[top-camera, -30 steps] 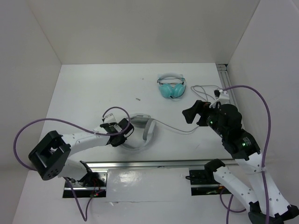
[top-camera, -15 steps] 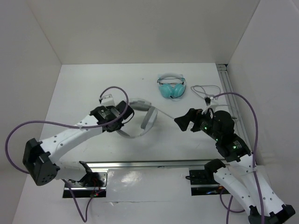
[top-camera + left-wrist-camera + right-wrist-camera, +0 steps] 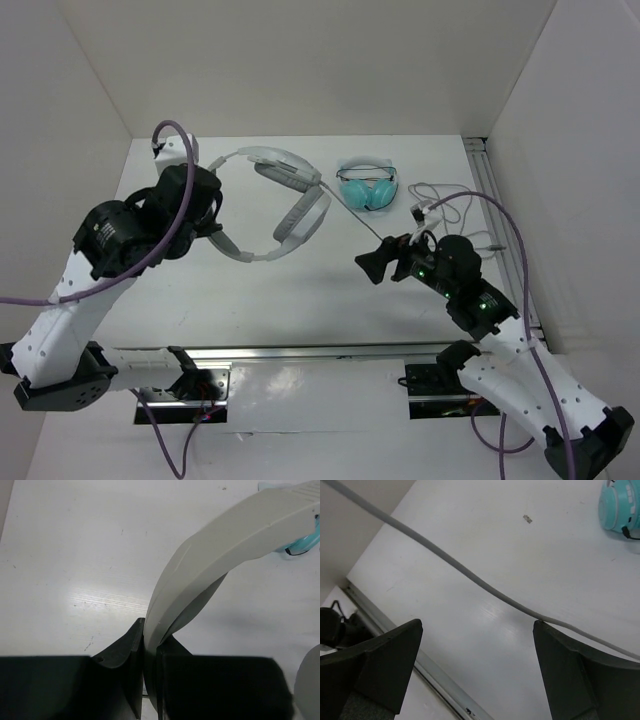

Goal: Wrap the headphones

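At nine o'clock of the overhead view: left gripper (image 3: 212,222), black, two-fingered, on a white arm trailing a purple hose; jaws pinched on the wide light-grey headband of the large white over-ear headphones (image 3: 268,157); same grip plain from the left wrist, gripper (image 3: 150,647) squeezing the band edge-on, headphones (image 3: 225,545) arching away toward one o'clock above the white tabletop (image 3: 75,555).

Toward eleven and twelve o'clock overhead: headband looped from the grip up and over, the two ear cups hanging side by side near the centre, over the table rather than resting flat on it, as far as can be told.

From the ear cups toward four o'clock: thin pale cable (image 3: 350,208), drawn in a straight line down to the right gripper; loose loops of it at two o'clock beside the aluminium side rail (image 3: 490,185).

At one o'clock, flat on the table, near that cable: small teal headphones (image 3: 367,188), also at the upper right corner from the right wrist (image 3: 620,505).

At four o'clock: right gripper (image 3: 375,265), black; jaws spread wide, clasping nothing; from its own wrist, gripper (image 3: 476,626) with the cable (image 3: 470,575) crossing the gap between the parted fingers, passing close by one fingertip; contact there not discernible.
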Controlling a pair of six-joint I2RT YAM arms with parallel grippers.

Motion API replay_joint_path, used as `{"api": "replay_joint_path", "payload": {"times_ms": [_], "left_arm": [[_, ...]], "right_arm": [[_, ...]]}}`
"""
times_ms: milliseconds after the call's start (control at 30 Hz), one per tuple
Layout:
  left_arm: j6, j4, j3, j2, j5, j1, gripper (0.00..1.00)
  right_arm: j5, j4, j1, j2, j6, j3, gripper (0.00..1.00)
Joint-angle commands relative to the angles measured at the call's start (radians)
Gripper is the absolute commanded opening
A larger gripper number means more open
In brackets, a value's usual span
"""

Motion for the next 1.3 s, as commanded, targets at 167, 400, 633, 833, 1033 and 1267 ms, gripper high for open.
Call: {"api": "replay_joint_path", "payload": {"times_ms": [167, 400, 633, 833, 1033, 1267], "left_arm": [[0.065, -0.015, 0.143, 0.062, -0.038, 0.008, 0.00], [0.096, -0.017, 0.125, 0.129, -0.081, 0.090, 0.00], [0.108, 0.012, 0.102, 0.148, -0.031, 0.199, 0.00], [0.190, 0.121, -0.005, 0.068, 0.098, 0.258, 0.00], [0.190, 0.134, -0.061, -0.001, 0.147, 0.280, 0.00], [0.208, 0.146, -0.101, -0.061, 0.179, 0.298, 0.00]], "right_arm": [[0.275, 0.041, 0.280, 0.195, -0.186, 0.182, 0.95], [0.257, -0.040, 0.397, 0.221, -0.320, 0.288, 0.91], [0.523, 0.033, 0.397, 0.115, -0.284, 0.238, 0.91], [0.580, 0.058, 0.397, 0.218, -0.284, 0.247, 0.91], [0.640, 0.158, 0.397, 0.273, -0.274, 0.201, 0.89], [0.575, 0.254, 0.397, 0.350, -0.274, 0.169, 0.88]]}}
